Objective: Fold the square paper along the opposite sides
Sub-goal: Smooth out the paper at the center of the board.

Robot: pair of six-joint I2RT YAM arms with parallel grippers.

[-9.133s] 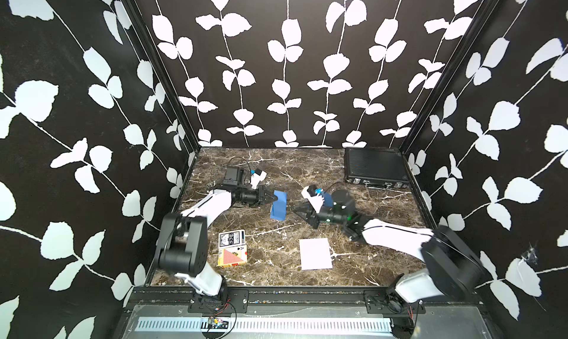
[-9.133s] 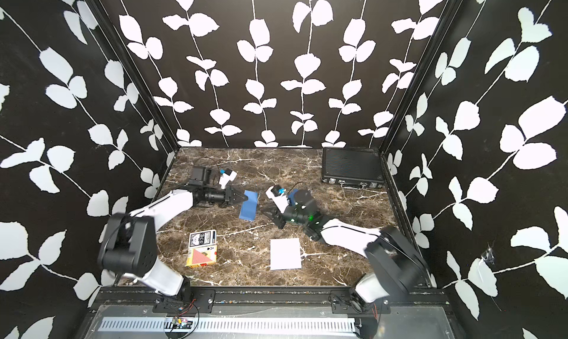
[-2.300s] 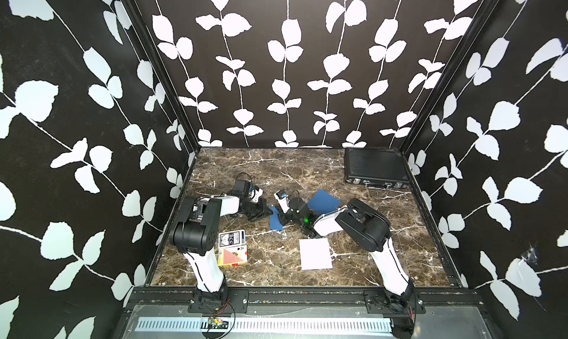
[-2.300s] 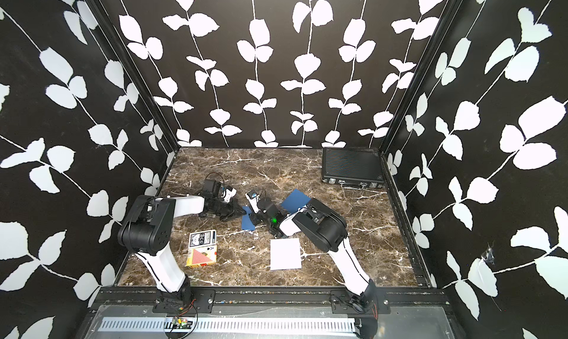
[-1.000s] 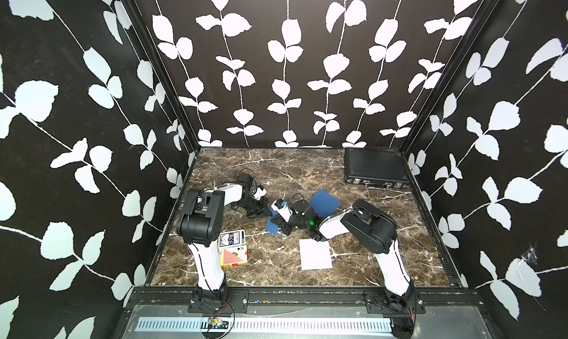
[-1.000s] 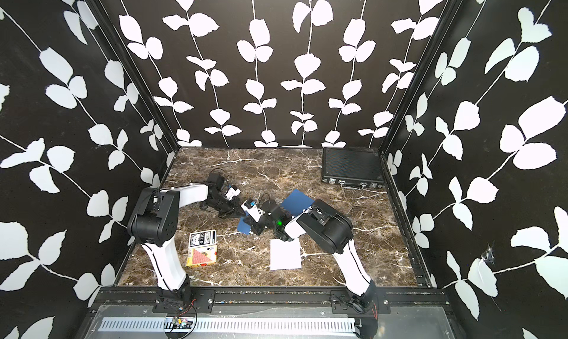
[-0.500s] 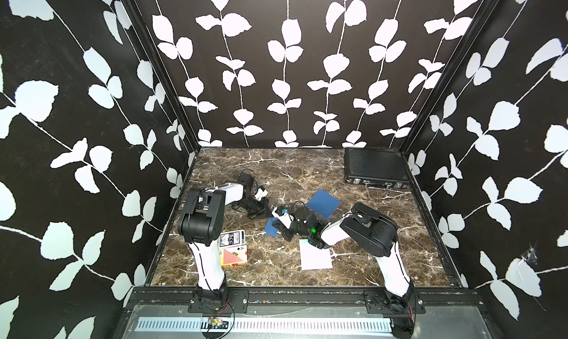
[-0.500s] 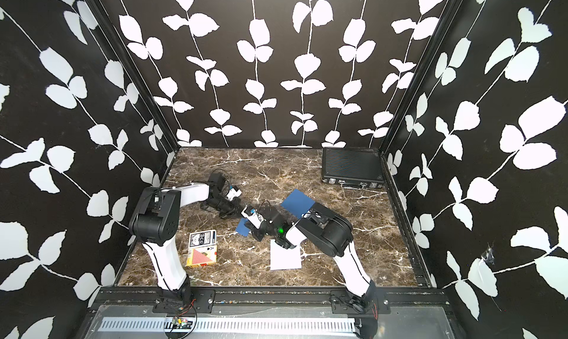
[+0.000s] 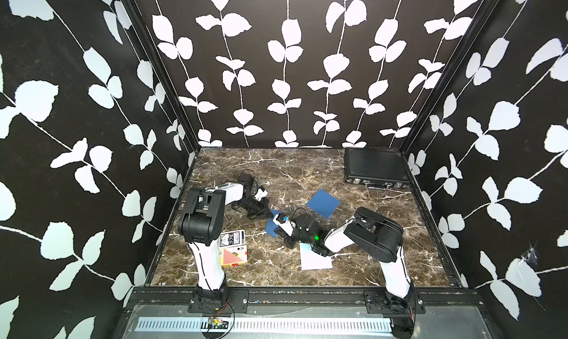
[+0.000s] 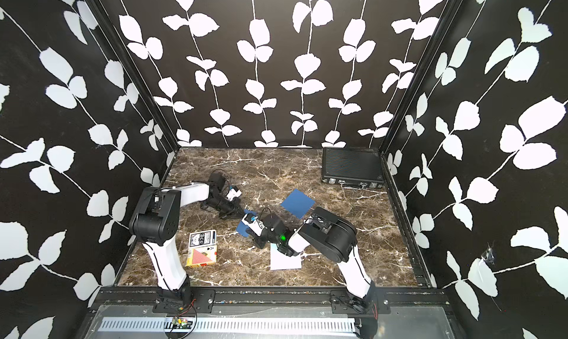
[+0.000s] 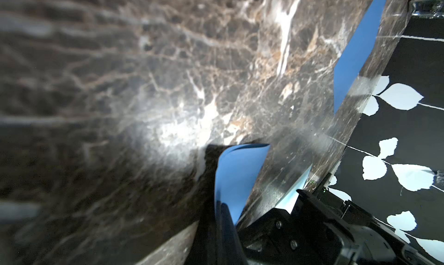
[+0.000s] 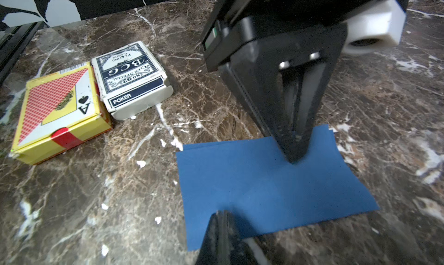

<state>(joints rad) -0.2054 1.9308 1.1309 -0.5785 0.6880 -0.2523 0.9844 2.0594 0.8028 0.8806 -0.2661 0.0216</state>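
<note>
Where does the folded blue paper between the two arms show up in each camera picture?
In both top views: folded blue paper mid-table, partly hidden between the two arms' tips.
Left wrist: folded blue paper curling up, close to the camera.
Right wrist: folded blue paper lying flat near the card boxes, left gripper touching it.
Shared landmark: the marble table, under it everywhere.

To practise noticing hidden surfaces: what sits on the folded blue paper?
The left gripper, jaws shut, presses its tip on the folded blue paper near one edge; the right gripper, jaws shut, lies over the opposite edge. The paper beneath both tips is covered.
</note>
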